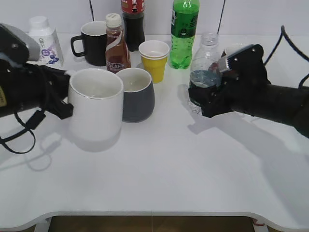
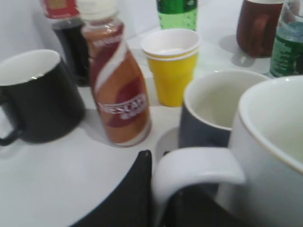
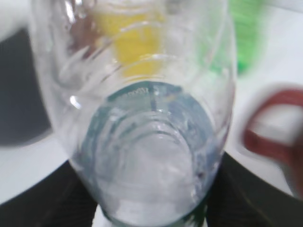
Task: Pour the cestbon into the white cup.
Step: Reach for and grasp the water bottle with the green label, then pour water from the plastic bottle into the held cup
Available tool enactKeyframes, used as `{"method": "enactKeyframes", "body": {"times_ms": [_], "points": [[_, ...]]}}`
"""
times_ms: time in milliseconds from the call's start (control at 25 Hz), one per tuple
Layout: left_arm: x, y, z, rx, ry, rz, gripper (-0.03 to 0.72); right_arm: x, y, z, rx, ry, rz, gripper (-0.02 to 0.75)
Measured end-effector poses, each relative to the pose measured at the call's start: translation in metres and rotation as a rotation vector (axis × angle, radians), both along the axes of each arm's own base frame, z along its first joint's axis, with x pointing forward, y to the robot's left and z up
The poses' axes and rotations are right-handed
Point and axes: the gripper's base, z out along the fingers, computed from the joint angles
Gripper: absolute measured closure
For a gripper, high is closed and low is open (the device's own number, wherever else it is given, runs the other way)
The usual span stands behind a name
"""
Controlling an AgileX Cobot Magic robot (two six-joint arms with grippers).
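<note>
The cestbon (image 1: 204, 63) is a clear ribbed bottle with a dark green label and no cap. It stands upright at the right of the table, and my right gripper (image 1: 208, 99) is shut on its lower part. It fills the right wrist view (image 3: 142, 118). The white cup (image 1: 95, 108) is a large white mug at the left. My left gripper (image 1: 65, 94) is shut on the cup's handle (image 2: 189, 170); one dark finger lies outside the handle and one inside. The cup looks empty inside.
A grey mug (image 1: 137, 94) touches the white cup's right side. Behind stand a Nescafe bottle (image 1: 116, 46), a black mug (image 1: 91, 42), a yellow paper cup (image 1: 154, 59), a green soda bottle (image 1: 184, 31), a dark cola bottle (image 1: 133, 21) and a small white bottle (image 1: 44, 41).
</note>
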Motion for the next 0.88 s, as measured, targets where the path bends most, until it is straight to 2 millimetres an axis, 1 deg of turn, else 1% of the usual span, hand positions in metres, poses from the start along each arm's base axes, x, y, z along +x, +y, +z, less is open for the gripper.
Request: {"method": "enactKeyframes", "body": {"times_ms": [80,240,320,400,600,720,880], "points": [[-0.003,-0.008,-0.001,0.005,0.011,-0.022,0.657,-0.002,0.009,0.013,-0.089,-0.036,0.046,0.309],[-0.012,-0.026,-0.001,-0.003,0.018,-0.074,0.657,-0.004,0.031,0.053,-0.317,-0.172,0.122,0.309],[-0.014,-0.032,-0.001,-0.013,0.022,-0.086,0.657,-0.004,0.042,0.072,-0.393,-0.246,0.154,0.309],[-0.017,-0.037,0.0,-0.024,0.026,-0.092,0.657,-0.003,0.05,0.085,-0.466,-0.318,0.187,0.309],[-0.018,-0.041,0.0,-0.042,0.033,-0.086,0.657,-0.002,0.06,0.095,-0.667,-0.454,0.276,0.309],[-0.017,-0.041,0.0,-0.053,0.038,-0.07,0.657,-0.001,0.064,0.1,-0.736,-0.526,0.316,0.309],[-0.017,-0.04,0.001,-0.056,0.04,-0.065,0.657,-0.002,0.066,0.101,-0.836,-0.618,0.373,0.309]]}}
